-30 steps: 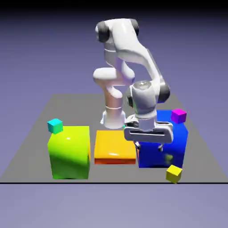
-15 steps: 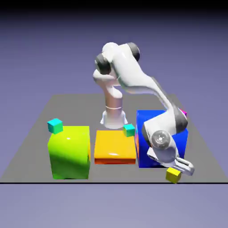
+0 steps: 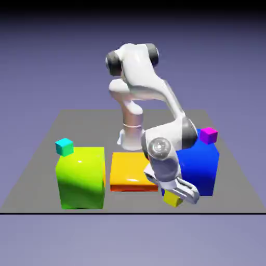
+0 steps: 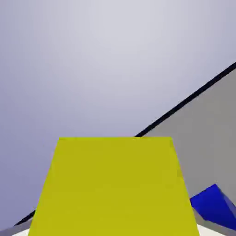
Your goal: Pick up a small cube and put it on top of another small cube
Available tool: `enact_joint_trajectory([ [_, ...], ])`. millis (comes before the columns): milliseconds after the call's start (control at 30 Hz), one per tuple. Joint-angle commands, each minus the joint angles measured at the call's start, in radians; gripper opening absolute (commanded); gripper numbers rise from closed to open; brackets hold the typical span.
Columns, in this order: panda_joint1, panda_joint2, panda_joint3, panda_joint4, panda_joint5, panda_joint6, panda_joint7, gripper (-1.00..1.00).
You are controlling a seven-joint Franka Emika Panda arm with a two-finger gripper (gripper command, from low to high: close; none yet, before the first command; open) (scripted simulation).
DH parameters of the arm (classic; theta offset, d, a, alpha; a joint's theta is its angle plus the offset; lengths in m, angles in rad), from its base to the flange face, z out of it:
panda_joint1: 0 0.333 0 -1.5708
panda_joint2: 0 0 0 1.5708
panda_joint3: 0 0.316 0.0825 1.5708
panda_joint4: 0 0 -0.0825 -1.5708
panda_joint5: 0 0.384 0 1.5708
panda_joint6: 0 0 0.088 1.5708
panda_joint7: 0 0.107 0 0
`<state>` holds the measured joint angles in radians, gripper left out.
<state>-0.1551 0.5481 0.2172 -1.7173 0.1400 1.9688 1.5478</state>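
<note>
The small yellow cube [image 3: 171, 199] sits between the fingers of my gripper [image 3: 178, 197], which is shut on it near the table's front edge, in front of the blue block [image 3: 202, 166]. In the hand view the yellow cube [image 4: 115, 186] fills the lower middle and hides the fingertips. A tiny cyan cube [image 3: 64, 147] rests on the back corner of the green block [image 3: 80, 176] at the exterior view's left. A tiny magenta cube [image 3: 208, 135] rests on the blue block's back corner at the exterior view's right.
A flat orange block [image 3: 130, 170] lies between the green and blue blocks. A corner of the blue block [image 4: 213, 206] and the grey table [image 4: 207, 129] with its dark edge show in the hand view.
The gripper has closed on the yellow cube. The hand has carried it toward the exterior view's left, from the front right corner to just in front of the blue block.
</note>
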Motion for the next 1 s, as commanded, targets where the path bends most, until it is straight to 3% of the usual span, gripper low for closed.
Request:
enact_joint_trajectory([
  [0,-0.013,-0.028,-0.036,0.001,-0.007,-0.016,-0.014,-1.00],
  [167,-0.072,-0.159,-0.217,-0.002,-0.016,-0.101,-0.081,-1.00],
  [600,-0.174,-0.326,-0.689,-0.045,0.313,-0.503,-0.159,-1.00],
  [667,-0.180,-0.332,-0.703,-0.043,0.321,-0.514,-0.162,-1.00],
  [833,-0.143,-0.348,-0.683,-0.221,0.335,-0.347,-0.186,-1.00],
  [867,-0.143,-0.348,-0.683,-0.221,0.335,-0.347,-0.186,1.00],
  [967,-0.158,-0.341,-0.691,-0.149,0.330,-0.415,-0.176,1.00],
])
